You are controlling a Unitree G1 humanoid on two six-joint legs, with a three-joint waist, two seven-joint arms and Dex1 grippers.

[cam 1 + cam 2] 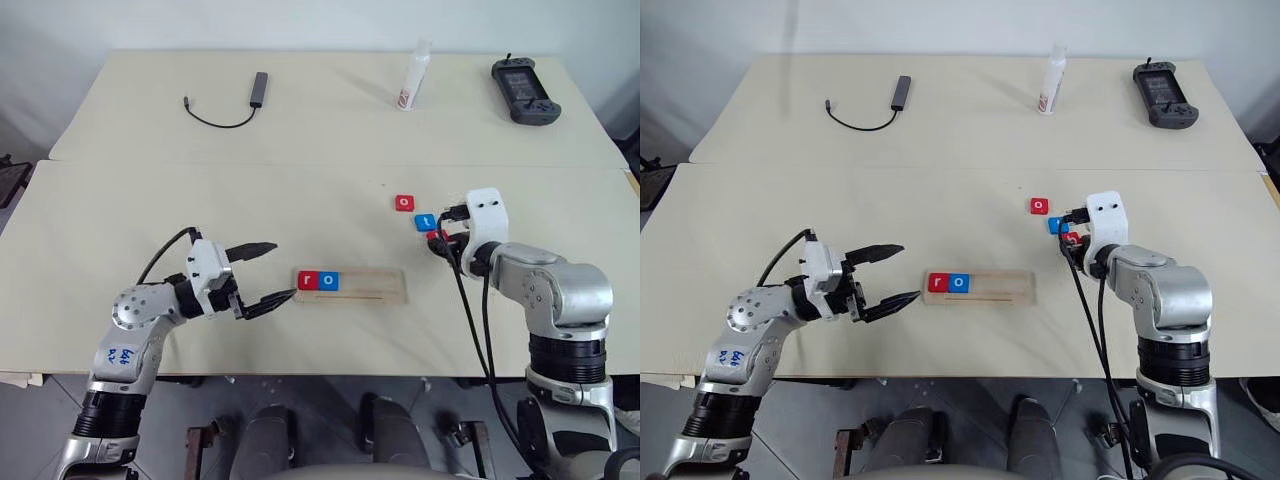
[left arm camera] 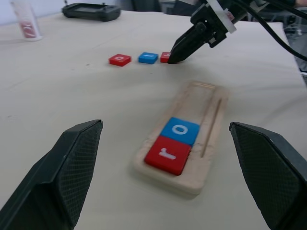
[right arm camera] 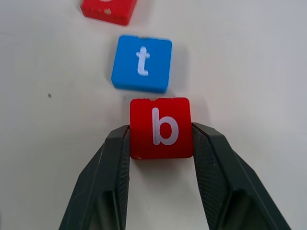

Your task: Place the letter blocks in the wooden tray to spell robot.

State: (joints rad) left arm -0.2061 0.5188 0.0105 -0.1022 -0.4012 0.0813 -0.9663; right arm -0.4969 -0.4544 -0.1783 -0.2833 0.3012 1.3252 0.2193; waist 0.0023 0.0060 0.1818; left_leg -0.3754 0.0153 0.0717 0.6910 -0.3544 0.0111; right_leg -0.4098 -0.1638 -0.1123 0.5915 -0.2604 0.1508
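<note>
Head views: the wooden tray (image 1: 352,286) lies on the counter (image 1: 300,190), holding a red "r" block (image 1: 307,281) at its left end and a blue "o" block (image 1: 330,281) touching it; the rest of the slot is bare. Right of the tray and farther back sit a red "o" block (image 1: 403,202) and a blue "t" block (image 1: 426,221) in a diagonal line, close but apart. The right gripper (image 1: 436,240) is down at the counter just beside the "t" block, on a red "b" block (image 1: 1071,238). The left gripper (image 1: 268,272) hovers just left of the tray, jaws spread wide, pointing at its "r" end. Far beyond the tray: a USB hub with black cable (image 1: 258,88), a white bottle (image 1: 413,76) and a black handheld controller (image 1: 524,90).

Left wrist view: both fingers (image 2: 57,177) stand wide apart with the tray between them, "r" end nearest. Beyond the tray, the right gripper's tips touch down at the end of the row of loose blocks.

Right wrist view: the jaws are closed against both side edges of the "b" block, which lies flat on the counter. The "t" block sits just past it, not touching.
</note>
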